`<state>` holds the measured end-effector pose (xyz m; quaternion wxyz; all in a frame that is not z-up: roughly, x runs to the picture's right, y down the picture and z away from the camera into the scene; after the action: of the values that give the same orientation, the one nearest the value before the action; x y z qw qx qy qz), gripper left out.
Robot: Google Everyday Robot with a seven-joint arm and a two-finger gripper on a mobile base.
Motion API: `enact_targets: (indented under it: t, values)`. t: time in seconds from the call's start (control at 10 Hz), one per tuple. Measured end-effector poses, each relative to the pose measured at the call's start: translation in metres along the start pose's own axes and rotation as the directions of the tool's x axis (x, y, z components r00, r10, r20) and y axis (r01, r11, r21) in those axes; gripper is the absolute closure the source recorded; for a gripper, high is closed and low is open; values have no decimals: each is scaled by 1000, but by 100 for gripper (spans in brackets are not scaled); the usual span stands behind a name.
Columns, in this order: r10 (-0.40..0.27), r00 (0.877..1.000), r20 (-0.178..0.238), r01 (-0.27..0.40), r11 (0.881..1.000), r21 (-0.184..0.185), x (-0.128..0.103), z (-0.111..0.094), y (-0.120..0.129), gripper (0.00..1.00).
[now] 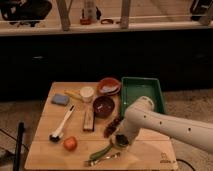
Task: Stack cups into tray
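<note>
Where the white arm ends low over the front of the wooden surface (45, 150): gripper (121, 140), set down low; opening of the jaws hidden by the dark round wrist, cannot tell for sure whether they are closed or whether anything is in them. Green tray (142, 82): behind and slightly right of the gripper, at the surface's far right, interior bare, long axis running away from the camera. Pale cup (87, 93): upright, slightly left of centre, well apart from the gripper. Dark red bowl (103, 106): between pale cup and tray. Likely next: lift, then move off back and right.
</note>
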<state>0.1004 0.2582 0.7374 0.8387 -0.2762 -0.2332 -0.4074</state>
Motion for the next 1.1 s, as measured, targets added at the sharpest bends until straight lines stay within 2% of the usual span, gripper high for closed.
enact_targets:
  t: [0.8,1.1]
  values:
    - [-19,1000,-15,20,998,55,4,-33,-4,100]
    - [-16,999,-46,19,998,66,12,-61,-3,100]
